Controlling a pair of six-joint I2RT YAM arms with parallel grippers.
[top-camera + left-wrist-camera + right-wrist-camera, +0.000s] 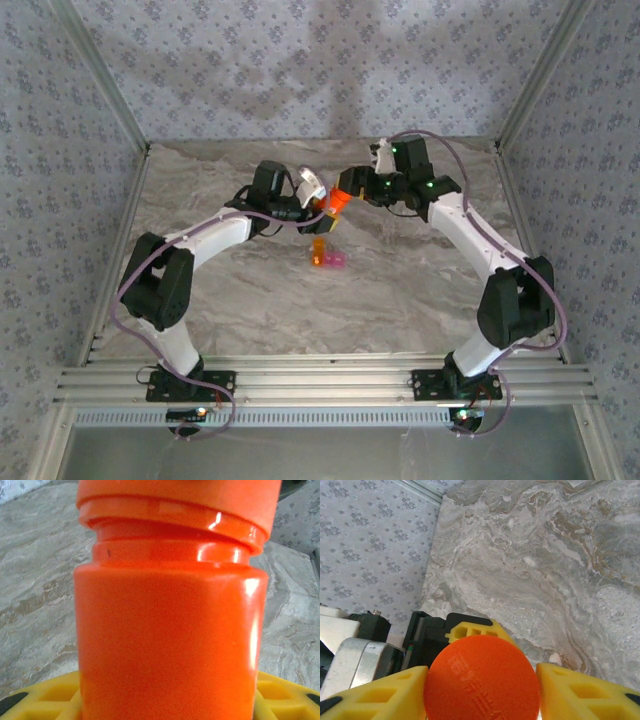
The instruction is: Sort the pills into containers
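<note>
An orange-red bottle [335, 204] [170, 645] hangs above the middle of the table, with my left gripper [320, 206] [168, 702] shut on its body. Yellow fingers [45, 695] flank it at the bottom of the left wrist view. My right gripper [347, 190] [482, 672] sits over the bottle's cap [482, 680] [175, 500], and a yellow finger [375, 692] presses against each side of it. The containers [328, 256], a tiny joined orange and pink pair, lie on the table just in front of the bottle. The pills are hidden.
The marble table [400, 290] is walled by patterned panels [60, 120] on the left, back and right. An aluminium rail [320, 380] runs along the near edge by the arm bases. One of the left gripper's yellow fingers [475, 630] shows behind the cap.
</note>
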